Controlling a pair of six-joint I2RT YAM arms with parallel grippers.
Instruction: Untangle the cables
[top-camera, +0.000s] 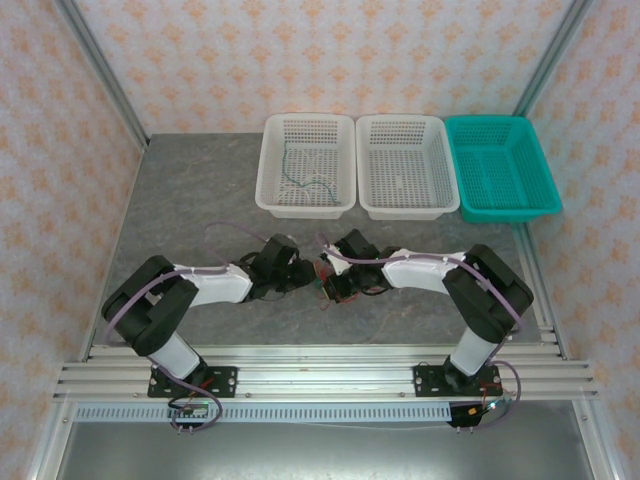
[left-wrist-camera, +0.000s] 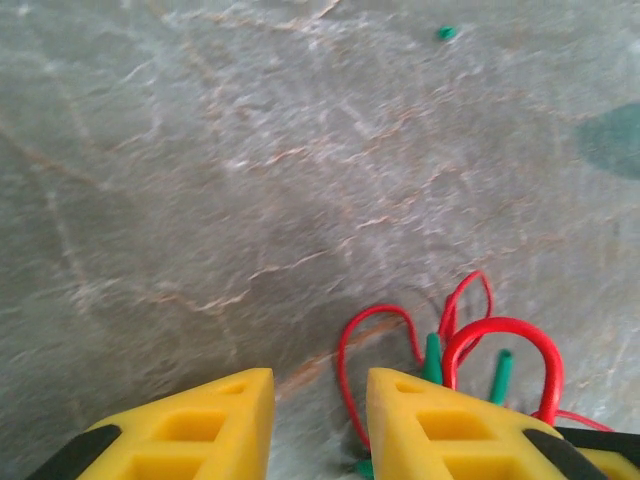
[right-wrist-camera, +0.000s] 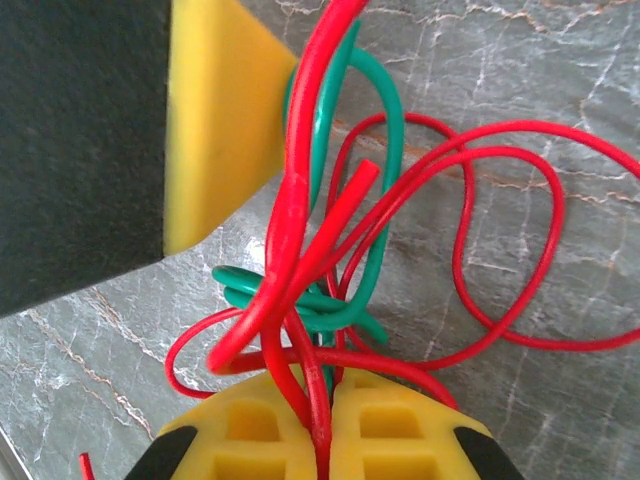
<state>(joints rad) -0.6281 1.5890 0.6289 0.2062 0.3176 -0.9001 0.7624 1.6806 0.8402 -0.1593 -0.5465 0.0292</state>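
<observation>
Red and teal-green cables (right-wrist-camera: 330, 250) tangled on the grey table (top-camera: 190, 215), centre, nearer than the baskets. Both arms folded inward, elbows out, wrists low, tips almost meeting over the tangle. Right gripper (right-wrist-camera: 322, 425) pinched tight on red and green strands. Left gripper (left-wrist-camera: 320, 405) partly apart, bare table in the gap, red loops just right of it. One more green cable (top-camera: 300, 186) inside the far left white basket (top-camera: 266, 170). Strand ends lost within the tangle; too small to follow from above.
</observation>
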